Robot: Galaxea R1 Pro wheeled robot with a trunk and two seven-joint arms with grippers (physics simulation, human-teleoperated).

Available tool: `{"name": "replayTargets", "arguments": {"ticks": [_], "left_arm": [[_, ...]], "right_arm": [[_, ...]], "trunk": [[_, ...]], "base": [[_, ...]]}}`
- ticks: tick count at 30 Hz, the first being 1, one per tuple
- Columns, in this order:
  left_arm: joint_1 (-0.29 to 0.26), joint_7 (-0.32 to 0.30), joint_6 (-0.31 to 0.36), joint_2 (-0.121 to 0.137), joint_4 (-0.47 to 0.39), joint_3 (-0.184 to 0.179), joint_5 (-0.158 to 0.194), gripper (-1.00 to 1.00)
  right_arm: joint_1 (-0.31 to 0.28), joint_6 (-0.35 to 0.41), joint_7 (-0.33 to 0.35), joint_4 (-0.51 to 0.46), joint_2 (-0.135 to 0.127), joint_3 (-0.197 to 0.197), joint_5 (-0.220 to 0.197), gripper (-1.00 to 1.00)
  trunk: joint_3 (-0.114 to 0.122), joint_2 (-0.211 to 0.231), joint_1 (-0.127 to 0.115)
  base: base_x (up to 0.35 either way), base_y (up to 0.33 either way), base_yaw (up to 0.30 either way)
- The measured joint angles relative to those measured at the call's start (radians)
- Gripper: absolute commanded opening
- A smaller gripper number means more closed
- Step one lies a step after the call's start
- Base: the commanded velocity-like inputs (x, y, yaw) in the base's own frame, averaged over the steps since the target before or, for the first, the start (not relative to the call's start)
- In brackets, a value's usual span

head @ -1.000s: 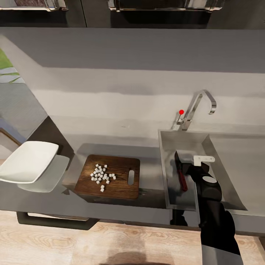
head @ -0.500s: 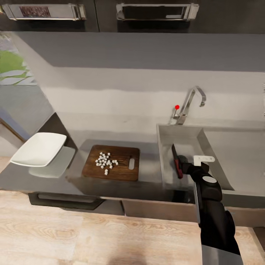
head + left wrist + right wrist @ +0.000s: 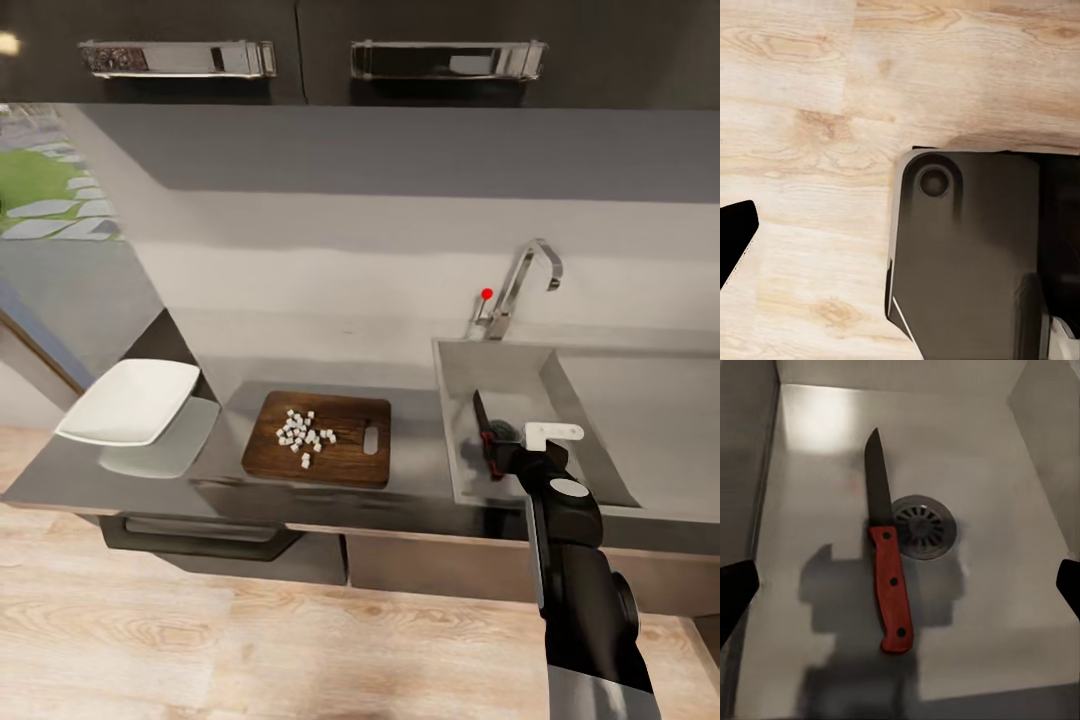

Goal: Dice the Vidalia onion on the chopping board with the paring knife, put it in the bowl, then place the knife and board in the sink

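The paring knife (image 3: 886, 577), red handle and dark blade, lies flat on the floor of the sink (image 3: 810, 480) beside the drain. My right gripper (image 3: 900, 589) hangs open above it, with its fingertips (image 3: 735, 596) far apart and nothing between them. In the head view the knife (image 3: 486, 432) shows at the sink's (image 3: 600, 400) left side, just ahead of my right gripper (image 3: 505, 457). The chopping board (image 3: 350, 465) lies on the countertop (image 3: 420, 480) with the diced onion (image 3: 305, 435) heaped on it. The white bowl (image 3: 130, 400) stands at the counter's left end. My left gripper (image 3: 900, 232) points down at the floor.
A chrome tap (image 3: 522, 280) with a red knob (image 3: 487, 294) rises behind the sink. Dark wall cabinets (image 3: 300, 50) hang above. Pale wood floor (image 3: 250, 640) lies before the grey lower cabinets. The robot's dark base (image 3: 967, 255) sits on the floor under the left wrist.
The whole picture has shifted: the camera has drawn back from the counter, which now looks smaller and farther. The knife stays lying in the sink, the board and bowl stay put.
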Motion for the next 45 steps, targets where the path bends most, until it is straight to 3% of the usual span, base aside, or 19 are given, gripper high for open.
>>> {"name": "replayTargets", "arguments": {"ticks": [21, 45], "left_arm": [[0.000, 0.000, 0.000, 0.000, -0.001, 0.000, 0.000, 1.00], [0.000, 0.000, 0.000, 0.000, -0.003, -0.001, 0.000, 1.00]], "right_arm": [[0.000, 0.001, -0.001, 0.009, 0.000, 0.000, -0.001, 1.00], [0.000, 0.001, 0.000, 0.033, 0.000, 0.002, -0.005, 1.00]], "trunk": [[0.034, 0.000, 0.000], [0.072, 0.000, 0.000]], "base": [[0.000, 0.310, 0.000], [0.000, 0.077, 0.000]]}}
